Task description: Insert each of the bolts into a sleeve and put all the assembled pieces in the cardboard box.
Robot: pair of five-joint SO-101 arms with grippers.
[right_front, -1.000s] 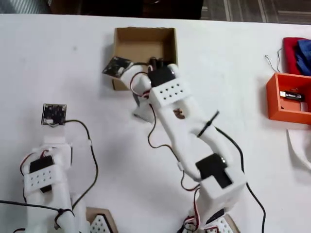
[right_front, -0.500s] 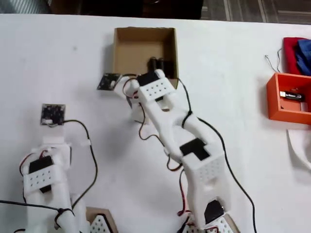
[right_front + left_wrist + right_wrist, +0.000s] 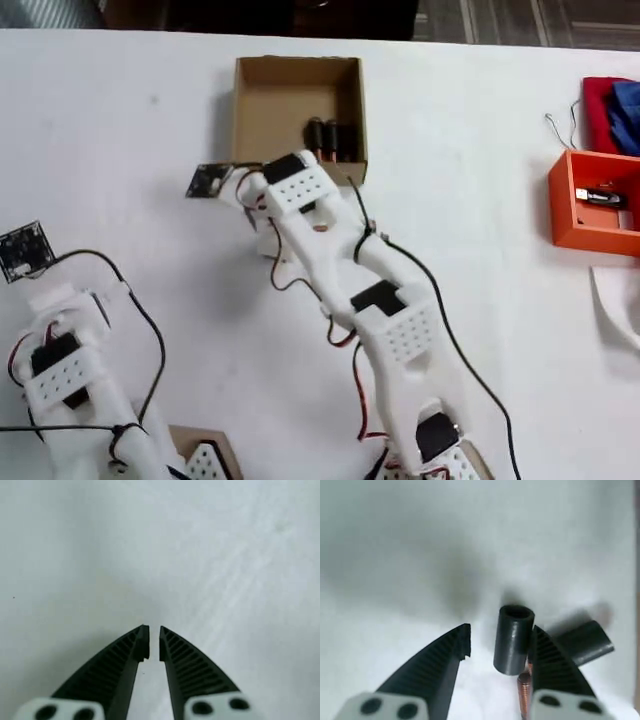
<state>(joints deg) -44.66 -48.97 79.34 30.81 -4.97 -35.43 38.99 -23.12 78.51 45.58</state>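
Since a second before, the right arm (image 3: 330, 250) had drawn back from over the box (image 3: 285, 105) to the table just outside its near wall. The left arm (image 3: 60, 350) had swung farther away from the box.

The right gripper (image 3: 500, 639) was spread wide and gripped nothing. An upright sleeve (image 3: 514, 640) stood between its jaws, close against one and apart from the other. A second sleeve (image 3: 585, 642) lay on its side just past that same jaw, and a copper bolt (image 3: 524, 692) showed beside it, partly hidden. The left gripper (image 3: 154, 642) was closed to a thin slit and empty, over bare table (image 3: 200, 540) well away from the box.

The step in hand looked like picking up the next sleeve for assembly. The next move would call for closing on the upright sleeve without tipping it, then lining the bolt up with its bore, probably with help from the other arm.

Count: one box. Outside it were two sleeves and one bolt. Inside, against the near wall, were dark pieces (image 3: 331, 140), seemingly two, though this was hard to tell.
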